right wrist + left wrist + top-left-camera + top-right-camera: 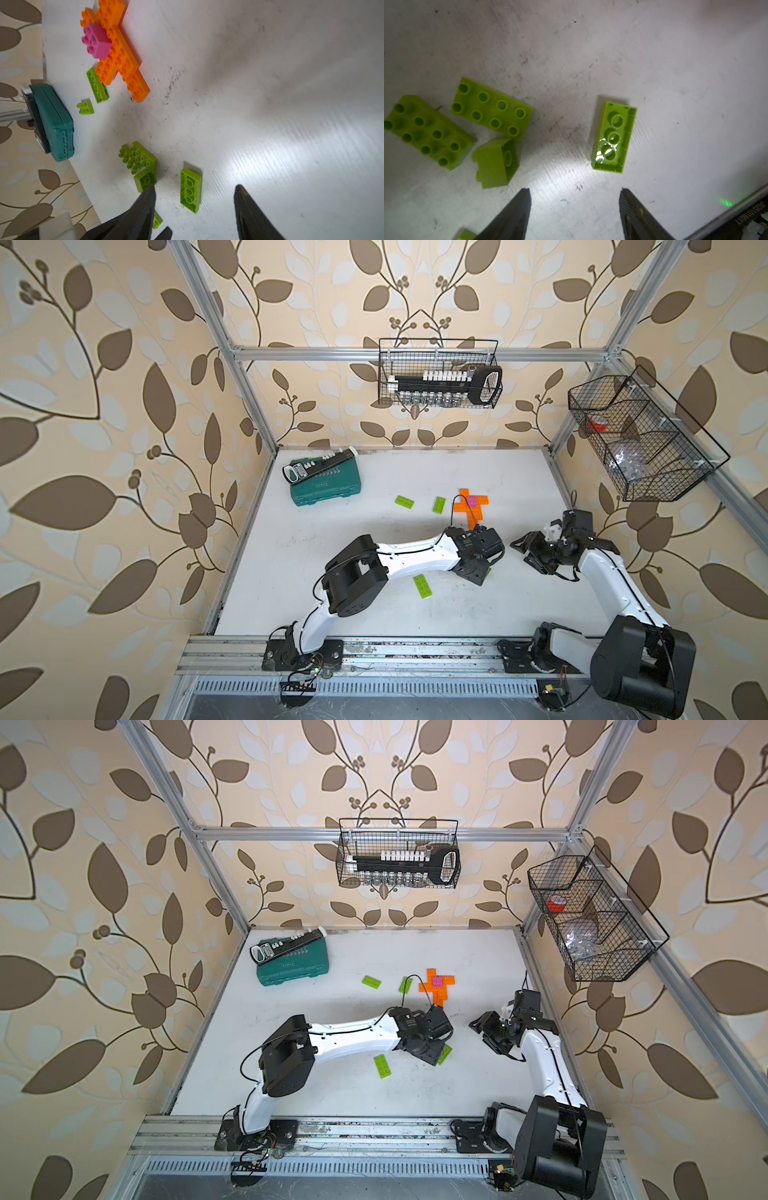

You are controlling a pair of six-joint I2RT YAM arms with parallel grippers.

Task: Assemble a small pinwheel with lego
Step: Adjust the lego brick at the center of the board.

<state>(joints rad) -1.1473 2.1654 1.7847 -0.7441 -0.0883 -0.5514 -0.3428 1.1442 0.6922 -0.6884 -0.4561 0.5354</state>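
An orange lego cross (pixel 468 512) with a pink brick (pixel 472 501) on its middle lies at the back of the white table (pixel 523 489); the right wrist view shows the pink brick (pixel 97 39) too. Lime green bricks (pixel 404 502) (pixel 439 504) (pixel 422 586) lie loose. My left gripper (pixel 480 572) points down near the table's middle, open, with bare table between its fingers (pixel 525 199). Just beyond them lies an upside-down green brick (pixel 613 138). My right gripper (pixel 524 549) is open and holds nothing. An upside-down green brick (pixel 190 190) lies on the table beyond its fingers.
A teal tool case (pixel 326 483) with a black socket rail on it lies at the back left. Wire baskets hang on the back wall (pixel 440 373) and on the right wall (pixel 640 439). An aluminium rail (pixel 374 649) runs along the front edge.
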